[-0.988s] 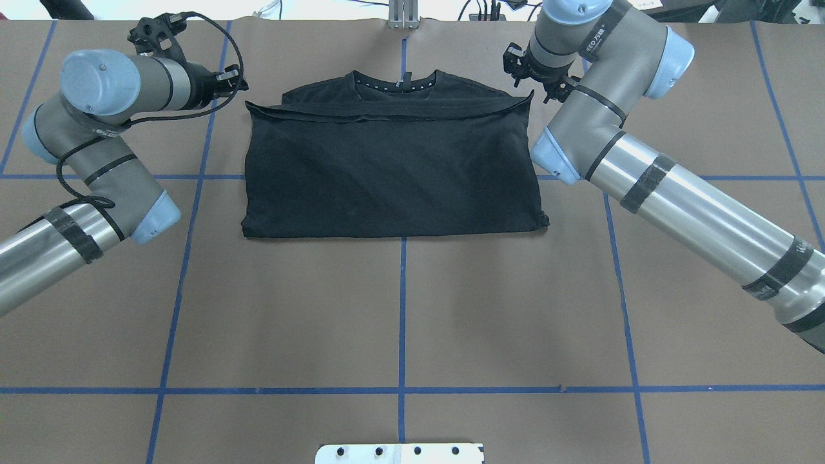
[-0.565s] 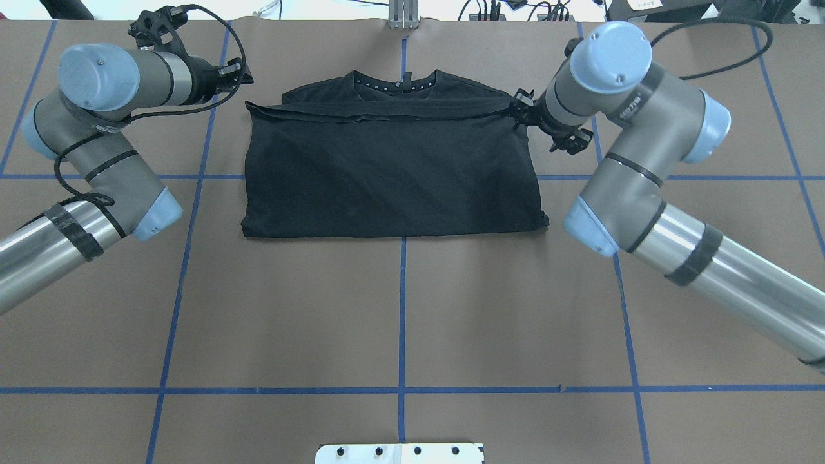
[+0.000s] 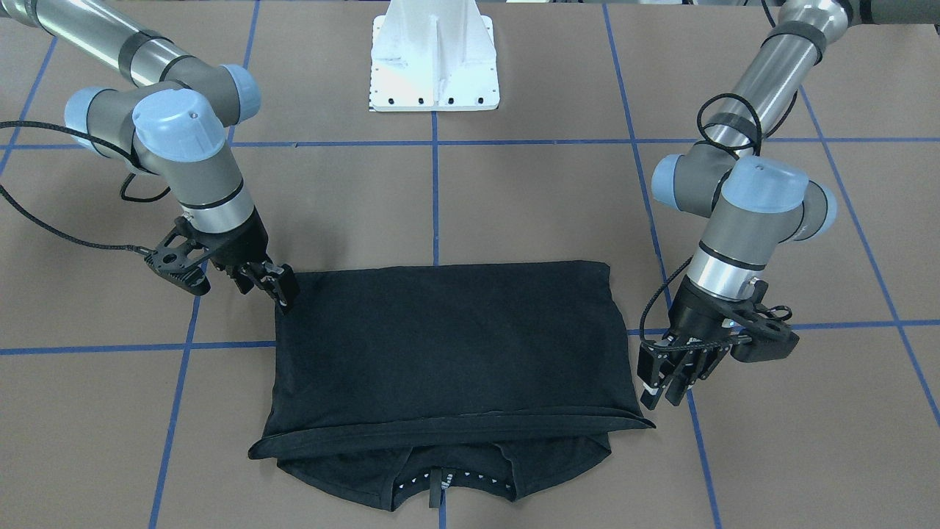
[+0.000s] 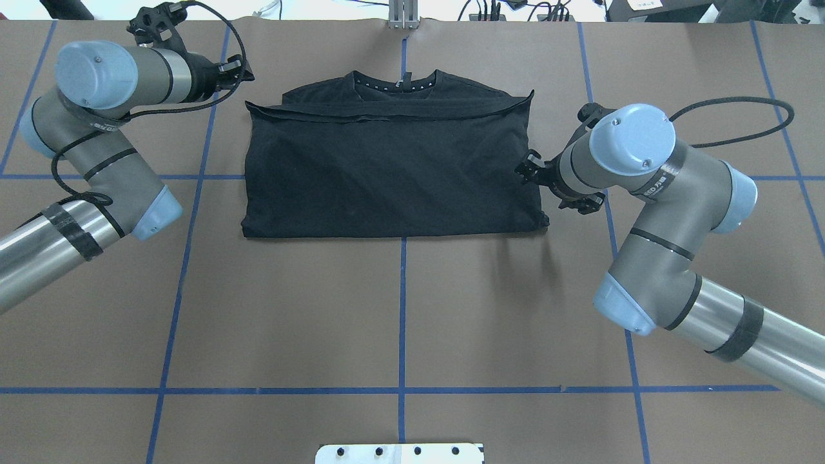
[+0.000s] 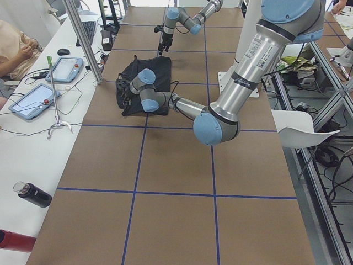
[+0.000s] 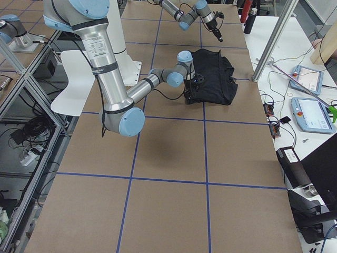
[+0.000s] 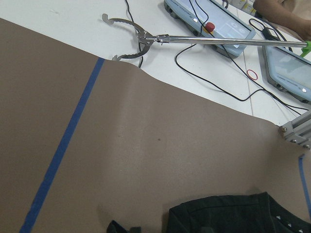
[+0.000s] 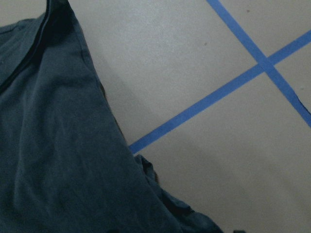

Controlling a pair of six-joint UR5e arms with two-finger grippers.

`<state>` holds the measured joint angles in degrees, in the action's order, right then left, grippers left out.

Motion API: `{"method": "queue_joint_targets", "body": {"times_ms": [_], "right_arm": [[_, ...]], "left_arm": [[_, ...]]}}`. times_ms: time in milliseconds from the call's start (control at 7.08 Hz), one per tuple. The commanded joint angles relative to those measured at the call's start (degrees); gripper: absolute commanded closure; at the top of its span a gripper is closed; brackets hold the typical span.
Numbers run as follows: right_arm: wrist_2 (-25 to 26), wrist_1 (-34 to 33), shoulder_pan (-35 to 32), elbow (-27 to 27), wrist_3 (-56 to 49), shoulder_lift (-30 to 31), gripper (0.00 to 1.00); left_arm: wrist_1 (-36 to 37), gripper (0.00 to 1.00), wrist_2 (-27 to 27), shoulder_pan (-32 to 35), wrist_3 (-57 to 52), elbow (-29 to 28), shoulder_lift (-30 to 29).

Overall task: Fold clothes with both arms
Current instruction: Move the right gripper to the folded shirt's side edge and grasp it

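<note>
The black T-shirt (image 4: 393, 174) lies folded flat on the far middle of the brown table (image 4: 290, 309), collar toward the far edge, its lower half doubled up over the chest. My right gripper (image 3: 283, 292) sits at the shirt's right edge, toward the near corner; its jaws are wide open, not pinching cloth. My left gripper (image 3: 664, 386) hangs just off the far left corner, clear of the fabric, jaws spread. Blue tape lines (image 4: 258, 390) grid the table around it all.
</note>
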<state>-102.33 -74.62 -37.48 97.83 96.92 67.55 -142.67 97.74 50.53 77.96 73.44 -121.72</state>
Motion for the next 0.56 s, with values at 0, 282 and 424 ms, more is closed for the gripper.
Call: {"method": "queue_joint_targets", "body": {"times_ms": [0,282,424], "right_arm": [[0.81,0.0,1.71,-0.45,0.29,0.3,0.2],[1.52,0.0,2.5,-1.85,0.29,-0.31,0.32],[1.6,0.0,2.59,-2.03,0.38,-0.4,0.57]], "left_arm": [[0.11,0.49,-0.01,0.01,0.0,0.99,0.34],[0.11,0.49,-0.01,0.01,0.0,1.26,0.43],[0.11,0.49,-0.01,0.01,0.0,1.35,0.43]]}}
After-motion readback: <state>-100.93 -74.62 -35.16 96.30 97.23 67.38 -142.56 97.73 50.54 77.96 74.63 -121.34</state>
